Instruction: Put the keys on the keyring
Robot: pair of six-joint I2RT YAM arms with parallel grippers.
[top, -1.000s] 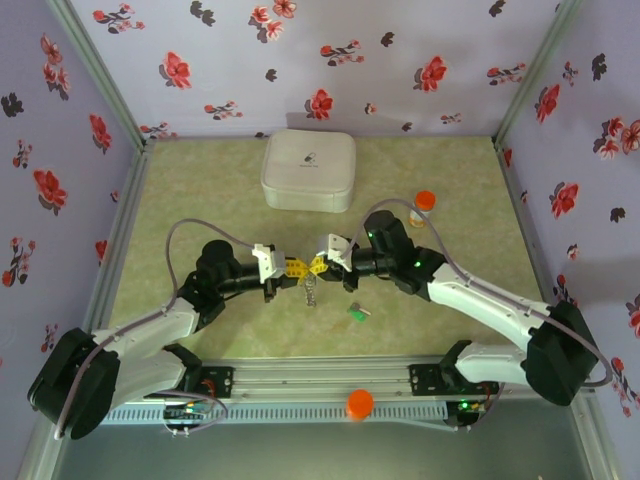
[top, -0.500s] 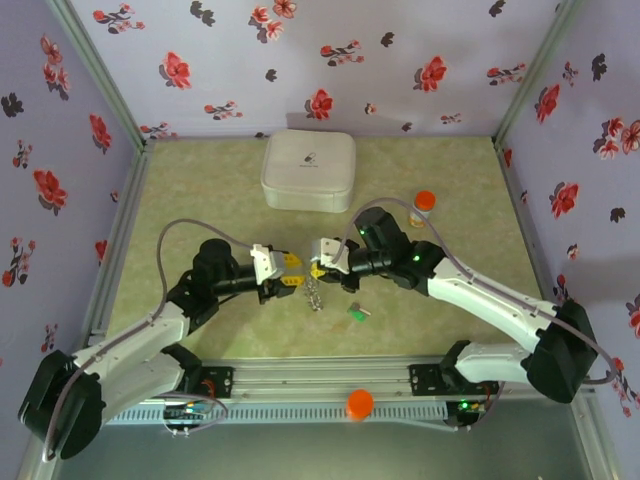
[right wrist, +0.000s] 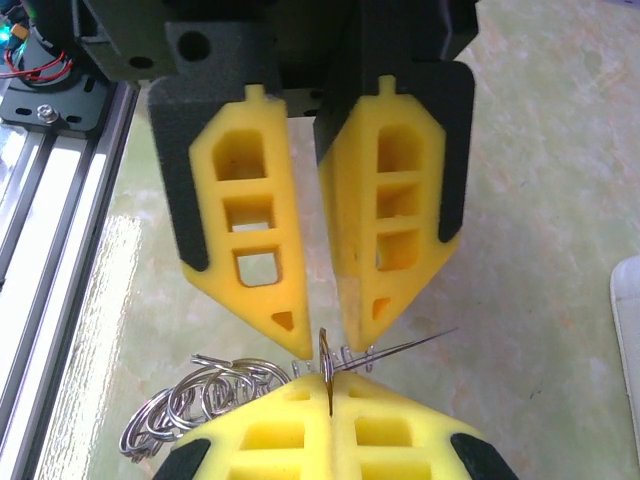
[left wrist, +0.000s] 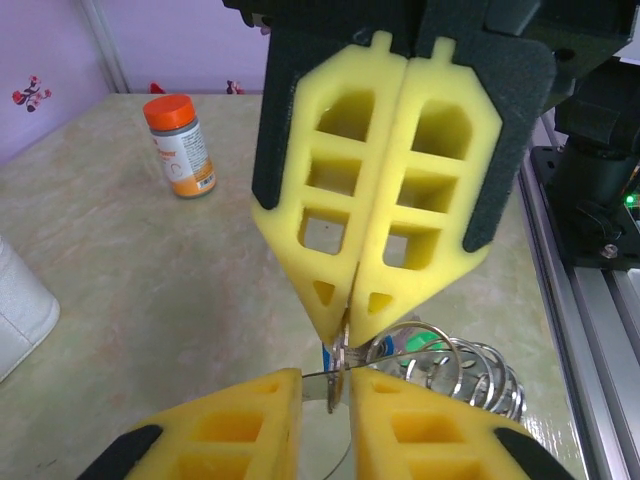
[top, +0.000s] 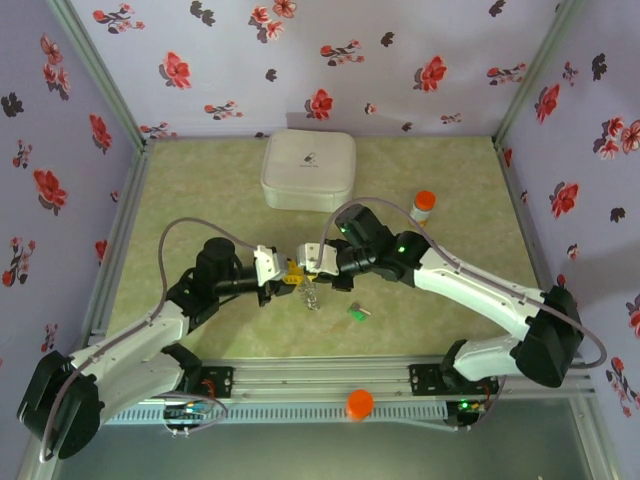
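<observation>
Marbled green surface (top: 190, 210), flowered walls; both tools meet tip to tip near its middle.
Right tool (right wrist: 328, 385) is pinched closed on a flat metal piece (right wrist: 325, 355) seen edge-on; key or not, cannot tell. Left tool (left wrist: 325, 385) has its jaws a little apart, one either side of that piece. Thin wire of the keyring (right wrist: 412, 341) runs past the tips, with a bunch of silver rings (right wrist: 200, 405) just beside them. Green key (top: 357, 312) lies on the surface near the right arm. White case (top: 308, 170) and orange-capped bottle (top: 423, 207) sit well behind.
</observation>
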